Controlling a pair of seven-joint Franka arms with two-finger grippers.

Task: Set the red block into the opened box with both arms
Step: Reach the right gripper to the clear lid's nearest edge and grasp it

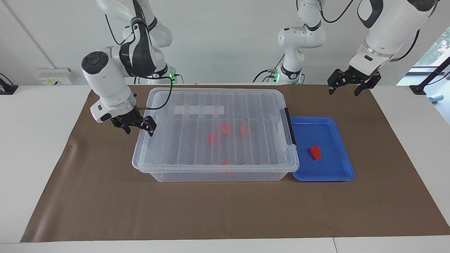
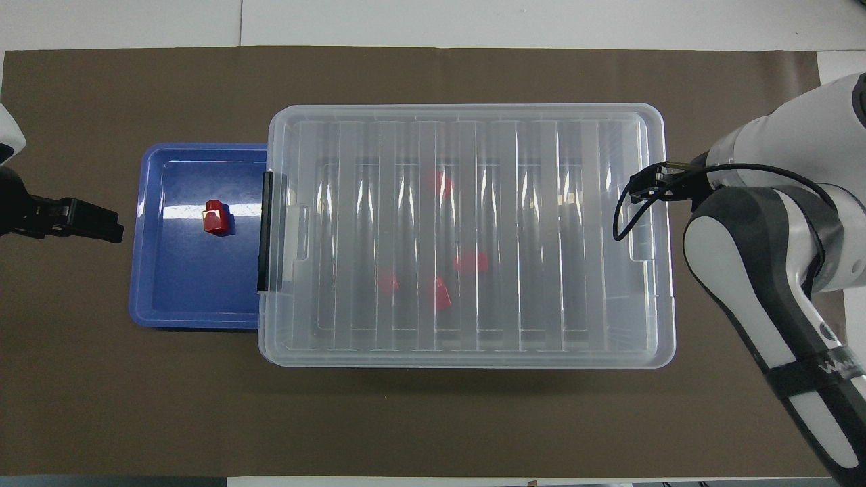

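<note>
Lying in the blue tray (image 1: 337, 175), red block (image 1: 315, 152) sits below open left gripper (image 1: 348, 85).

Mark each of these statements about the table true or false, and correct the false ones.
1. The box has its lid on. True.
2. A red block lies in the blue tray. True.
3. The left gripper holds a red block. False: it is open and empty, waiting over the mat.
4. The right gripper is over the tray. False: it is at the box's end toward the right arm, open.
5. The box holds no blocks. False: several red blocks show through the lid.
</note>
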